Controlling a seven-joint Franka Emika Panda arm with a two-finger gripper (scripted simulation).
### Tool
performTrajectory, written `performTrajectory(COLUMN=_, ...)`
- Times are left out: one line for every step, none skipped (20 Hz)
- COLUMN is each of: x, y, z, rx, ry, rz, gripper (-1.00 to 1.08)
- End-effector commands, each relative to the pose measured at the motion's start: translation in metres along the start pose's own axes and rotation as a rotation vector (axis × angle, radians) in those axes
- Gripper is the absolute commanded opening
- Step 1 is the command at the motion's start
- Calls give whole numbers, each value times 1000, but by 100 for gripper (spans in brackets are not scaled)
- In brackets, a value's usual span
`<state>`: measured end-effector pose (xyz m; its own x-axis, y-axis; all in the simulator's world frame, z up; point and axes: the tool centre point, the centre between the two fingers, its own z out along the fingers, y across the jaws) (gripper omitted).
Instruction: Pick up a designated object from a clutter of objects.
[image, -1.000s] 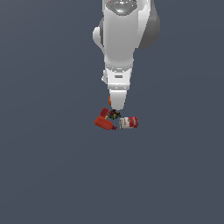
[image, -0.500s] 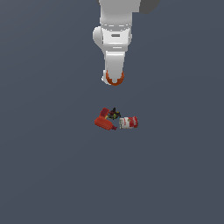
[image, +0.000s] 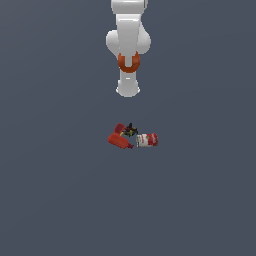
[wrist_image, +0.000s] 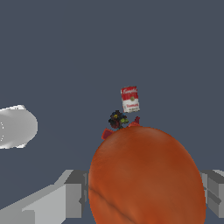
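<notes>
Holding the orange ball (image: 128, 63) high in the upper centre of the exterior frame, with the gripper (image: 128, 67) clamped on it and white arm links behind. Filling the lower centre and right of the wrist frame, that ball (wrist_image: 146, 177), flanked by a grey finger (wrist_image: 72, 199) at lower left and another at lower right. Probably raised this far to clear the pile, so judged late in the pick.

Left on the floor, near the middle of the exterior frame, from left to right: dark red bottle-like pieces (image: 120, 138), touching or overlapping; a tiny black-yellow thing (image: 130, 131) just behind them; then a red-and-white labelled can (image: 147, 140) lying on its side, just beside the bottles. Seen well apart from the ball, directly beneath it. Same can (wrist_image: 130, 99) visible above the ball in the wrist frame.

Flat, plain slate-grey floor (image: 50, 190) everywhere, uniform and unmarked; no walls, furniture or horizon showing.
</notes>
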<state>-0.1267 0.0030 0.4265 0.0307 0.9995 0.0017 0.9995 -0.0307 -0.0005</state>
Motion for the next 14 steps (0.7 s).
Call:
performTrajectory(x=-2, y=-7, z=-13, rx=-1, ry=0, rz=0, gripper=-100)
performTrajectory(x=-2, y=-9, z=-17, rx=-1, ry=-1, rz=0, gripper=-100)
performTrajectory(x=-3, y=-11, z=-21, rx=-1, ry=-1, rz=0, gripper=-100)
performTrajectory(x=-4, y=-12, z=-24, rx=-1, ry=-1, rz=0, gripper=-100)
performTrajectory(x=-4, y=-14, z=-27, rx=-1, ry=-1, rz=1, gripper=-100)
performTrajectory(x=-4, y=-15, z=-29, rx=-1, ry=-1, rz=1, gripper=-100)
performTrajectory(x=-5, y=-16, z=-31, rx=-1, ry=-1, rz=1, gripper=-100)
performTrajectory(x=-5, y=-16, z=-33, rx=-1, ry=-1, rz=1, gripper=-100)
performTrajectory(x=-5, y=-17, z=-34, rx=-1, ry=-1, rz=1, gripper=-100)
performTrajectory(x=-5, y=-17, z=-34, rx=-1, ry=-1, rz=1, gripper=-100)
performTrajectory(x=-5, y=-17, z=-34, rx=-1, ry=-1, rz=1, gripper=-100)
performTrajectory(x=-5, y=-16, z=-34, rx=-1, ry=-1, rz=1, gripper=-100)
performTrajectory(x=-5, y=-16, z=-33, rx=-1, ry=-1, rz=1, gripper=-100)
performTrajectory(x=-5, y=-15, z=-32, rx=-1, ry=-1, rz=1, gripper=-100)
